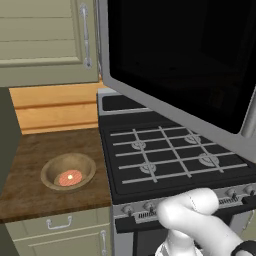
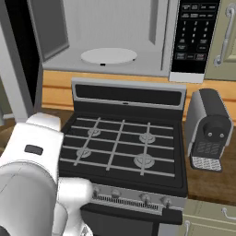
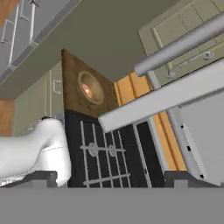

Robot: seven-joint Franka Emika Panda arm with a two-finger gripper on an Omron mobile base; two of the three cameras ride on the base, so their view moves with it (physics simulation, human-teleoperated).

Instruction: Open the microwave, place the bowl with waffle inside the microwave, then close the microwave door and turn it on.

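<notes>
Microwave [image 2: 115, 41]: sitting above the stove, cavity showing open in the right base view, light grey walls facing out, with a black keypad panel [image 2: 192, 34] running down its right side.

Turntable [image 2: 109, 56]: white round plate lying flat on the cavity floor, nothing resting on it.

Microwave door [image 1: 180, 60]: swinging out wide over the stove, its black glass taking up the upper right of the left base view; in the hand view its silver frame edge [image 3: 166, 98] and bar handle [image 3: 179, 43] are crossing the picture at a slant.

Stove [image 1: 170, 155]: black top with grey grates, standing below the microwave, a row of knobs running along its front edge.

Bowl [image 1: 68, 171]: tan wooden bowl sitting upright on the dark wood counter [image 1: 30, 170] just left of the stove, well apart from the microwave; also showing small in the hand view [image 3: 90, 87].

Waffle [image 1: 70, 178]: reddish-pink disc with a pale centre, lying in the bottom of the bowl.

Coffee machine [image 2: 208, 129]: grey and black, standing on the counter to the right of the stove.

Cabinet door [image 1: 47, 35]: beige, hanging above the bowl's counter.

Gripper [image 3: 109, 179]: jaws standing wide apart with nothing between them, dark fingertips [image 3: 41, 177] peeking up at the bottom of the hand view, looking past the door edge toward the stove and bowl.
</notes>
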